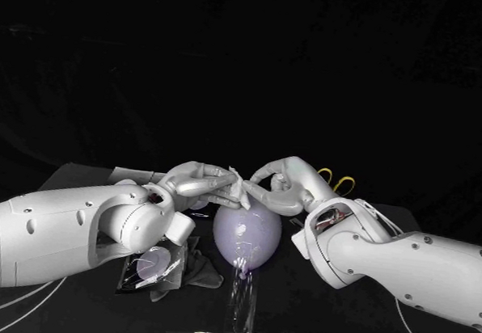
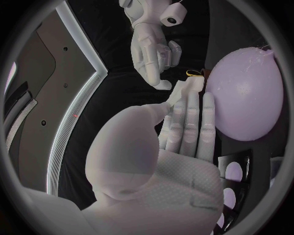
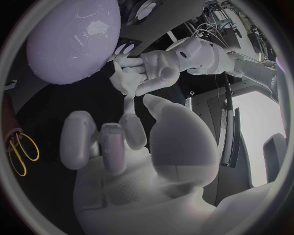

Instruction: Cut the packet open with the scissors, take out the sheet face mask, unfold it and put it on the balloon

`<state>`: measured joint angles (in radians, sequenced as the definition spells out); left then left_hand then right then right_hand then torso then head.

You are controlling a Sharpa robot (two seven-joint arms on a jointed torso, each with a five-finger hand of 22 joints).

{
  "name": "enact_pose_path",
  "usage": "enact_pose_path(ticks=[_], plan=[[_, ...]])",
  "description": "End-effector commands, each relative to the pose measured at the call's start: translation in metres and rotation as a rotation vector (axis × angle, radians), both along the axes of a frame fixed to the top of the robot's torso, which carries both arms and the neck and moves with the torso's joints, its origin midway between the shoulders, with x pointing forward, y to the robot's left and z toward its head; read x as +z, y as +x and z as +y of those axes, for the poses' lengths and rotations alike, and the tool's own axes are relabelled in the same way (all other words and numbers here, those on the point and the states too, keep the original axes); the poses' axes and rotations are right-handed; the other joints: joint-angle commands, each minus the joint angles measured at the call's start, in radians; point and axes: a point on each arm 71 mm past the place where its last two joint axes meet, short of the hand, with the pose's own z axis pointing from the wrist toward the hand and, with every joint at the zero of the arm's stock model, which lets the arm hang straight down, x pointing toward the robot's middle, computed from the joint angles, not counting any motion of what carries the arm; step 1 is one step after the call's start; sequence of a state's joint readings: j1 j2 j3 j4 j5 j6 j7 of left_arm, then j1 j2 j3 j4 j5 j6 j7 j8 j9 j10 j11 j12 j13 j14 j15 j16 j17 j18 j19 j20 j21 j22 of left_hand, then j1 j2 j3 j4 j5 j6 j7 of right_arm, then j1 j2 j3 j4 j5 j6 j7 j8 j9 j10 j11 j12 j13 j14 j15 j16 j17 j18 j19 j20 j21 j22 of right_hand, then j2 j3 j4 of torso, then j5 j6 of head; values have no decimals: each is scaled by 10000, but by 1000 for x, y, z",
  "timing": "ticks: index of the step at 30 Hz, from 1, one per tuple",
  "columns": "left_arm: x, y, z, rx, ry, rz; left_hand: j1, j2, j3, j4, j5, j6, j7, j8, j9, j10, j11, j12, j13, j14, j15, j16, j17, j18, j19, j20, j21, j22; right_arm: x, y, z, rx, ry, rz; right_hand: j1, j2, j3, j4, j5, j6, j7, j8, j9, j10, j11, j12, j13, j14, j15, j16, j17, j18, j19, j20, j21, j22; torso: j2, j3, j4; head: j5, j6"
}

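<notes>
Both hands meet just above the top of the balloon (image 1: 246,230), a pale lilac one that stands upright on a clear stand (image 1: 239,313) near the middle of the black table (image 1: 354,309). The left hand (image 1: 198,184) reaches in over the balloon's left shoulder with its fingers stretched forward and close together. In the left wrist view it pinches the sheet face mask (image 2: 183,90), a small, compact white piece, between its thumb and the tips of its fingers, just beside the balloon's upper side. The right hand (image 1: 283,186) arches over from the other side, its wrist high and its fingers curved downward, so that its fingertips come right up to the left hand's fingertips and the mask. Whether the right hand actually grips the mask or only touches it cannot be told, since the contact is hidden between the two sets of fingers. The mask hangs clear of the balloon's face and does not cover any of it. The packet (image 1: 149,268), dark and glossy with pale oval shapes on it, lies on the table under the left forearm, to the left of the stand. The scissors (image 1: 336,177), with yellow handles, lie on the table behind the right hand, apart from both hands and the balloon.
</notes>
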<state>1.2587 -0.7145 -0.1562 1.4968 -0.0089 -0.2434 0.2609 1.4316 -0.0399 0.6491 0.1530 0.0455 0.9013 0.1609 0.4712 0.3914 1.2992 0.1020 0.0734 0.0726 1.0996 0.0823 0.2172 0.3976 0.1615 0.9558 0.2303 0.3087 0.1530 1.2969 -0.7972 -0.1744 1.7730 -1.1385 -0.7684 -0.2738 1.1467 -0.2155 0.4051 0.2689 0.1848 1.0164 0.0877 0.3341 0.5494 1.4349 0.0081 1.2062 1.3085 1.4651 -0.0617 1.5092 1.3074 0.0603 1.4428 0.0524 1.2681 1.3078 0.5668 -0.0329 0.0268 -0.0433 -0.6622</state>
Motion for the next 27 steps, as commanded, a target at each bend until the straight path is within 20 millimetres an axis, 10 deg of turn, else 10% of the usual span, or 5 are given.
enact_pose_path(ticks=[1, 27], plan=[[2, -1, -3, -68, -21, -93, -52, -59, 102, -22, 32, -46, 5, 313, 1649, 49, 13, 46, 15, -76, -23, 50, 17, 161, -69, -21, 40, 10, -3, -1, 7, 472, -678, 127, -102, 7, -90, 23, -92, -90, 5, -51, -17, -88, 27, -68, 194, 819, 89, -64, 1656, 24, -73, 31, -89, 1783, -6, -1, 8, -14, -16], [3, -3, -6, -260, -171, -75, -72, -72, 132, -26, 33, -76, 7, 337, 1688, 40, 16, 45, 16, -91, -22, 64, 27, 159, -89, -20, 62, 26, -11, 7, 14, 230, -1460, 532, 52, -93, -420, 28, -416, 16, -24, -54, -33, -140, 11, -165, 160, 812, 85, -85, 1637, 48, -118, 53, -195, 1756, 3, 3, -2, 1, -48]])
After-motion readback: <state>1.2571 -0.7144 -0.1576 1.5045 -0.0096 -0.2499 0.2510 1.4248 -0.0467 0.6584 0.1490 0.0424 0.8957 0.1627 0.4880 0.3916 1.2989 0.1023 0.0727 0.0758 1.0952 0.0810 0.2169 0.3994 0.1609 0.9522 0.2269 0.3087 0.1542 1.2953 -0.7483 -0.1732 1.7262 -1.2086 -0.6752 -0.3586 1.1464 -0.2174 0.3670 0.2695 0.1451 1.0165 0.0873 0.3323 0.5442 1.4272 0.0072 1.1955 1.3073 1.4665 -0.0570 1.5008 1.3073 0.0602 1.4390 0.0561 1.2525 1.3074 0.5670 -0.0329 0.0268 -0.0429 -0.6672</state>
